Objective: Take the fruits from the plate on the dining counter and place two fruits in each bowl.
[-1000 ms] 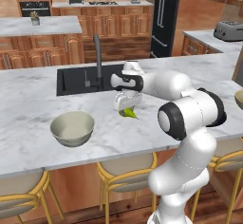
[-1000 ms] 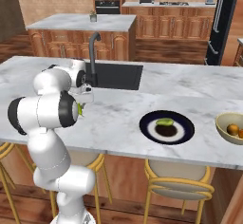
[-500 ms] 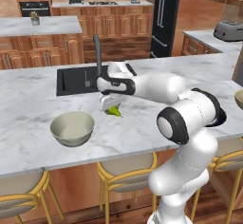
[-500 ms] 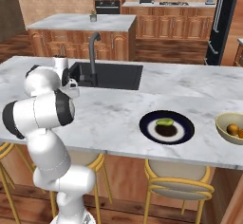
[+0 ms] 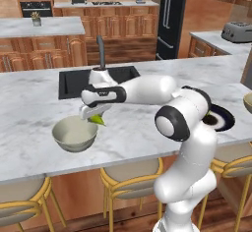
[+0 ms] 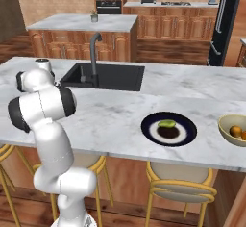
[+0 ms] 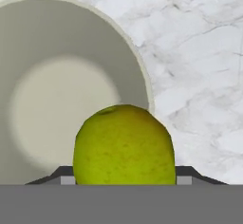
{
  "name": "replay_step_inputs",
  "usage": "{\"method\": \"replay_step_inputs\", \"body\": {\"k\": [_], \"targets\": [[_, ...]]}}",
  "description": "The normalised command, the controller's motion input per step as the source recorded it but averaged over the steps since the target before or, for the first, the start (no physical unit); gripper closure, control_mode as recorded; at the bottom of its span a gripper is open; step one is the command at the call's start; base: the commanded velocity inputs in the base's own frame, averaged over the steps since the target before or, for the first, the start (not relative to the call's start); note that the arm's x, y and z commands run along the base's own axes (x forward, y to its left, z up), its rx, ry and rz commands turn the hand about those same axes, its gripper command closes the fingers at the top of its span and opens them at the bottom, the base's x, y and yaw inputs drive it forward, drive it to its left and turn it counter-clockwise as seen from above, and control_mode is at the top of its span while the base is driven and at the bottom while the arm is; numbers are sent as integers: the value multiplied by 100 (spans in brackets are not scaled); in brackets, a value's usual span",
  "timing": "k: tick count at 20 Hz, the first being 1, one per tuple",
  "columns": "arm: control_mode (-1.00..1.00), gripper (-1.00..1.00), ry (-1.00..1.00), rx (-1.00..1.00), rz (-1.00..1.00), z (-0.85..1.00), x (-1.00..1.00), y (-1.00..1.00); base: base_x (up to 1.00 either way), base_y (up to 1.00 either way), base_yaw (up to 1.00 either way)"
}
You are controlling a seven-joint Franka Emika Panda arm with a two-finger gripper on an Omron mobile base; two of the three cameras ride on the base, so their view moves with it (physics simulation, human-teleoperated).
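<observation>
Swinging further along the bench (image 5: 29,123), the arm has carried the hand (image 5: 95,116) from beside the sink to the empty bowl (image 5: 75,133) near the front edge, fingers pinching the green pear (image 7: 123,144). It hangs over the rim, so releasing now could bounce it out onto the marble.

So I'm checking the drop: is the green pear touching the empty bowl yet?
Apart. In the left base view the green pear hangs in the gripper above the rim of the empty bowl.
</observation>
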Motion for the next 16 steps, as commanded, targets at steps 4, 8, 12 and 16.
{"method": "replay_step_inputs", "body": {"k": [4, 8, 12, 16], "targets": [[-100, 100, -4, 0, -6, -1, 28, 59, 0, 0, 0], [-100, 100, -5, -2, -12, -21, 19, 65, 0, 0, 0], [-100, 100, -2, -7, -21, -31, 7, 40, 0, 0, 0], [-100, 100, 0, 0, -18, -5, -10, 19, 0, 0, 0]]}}
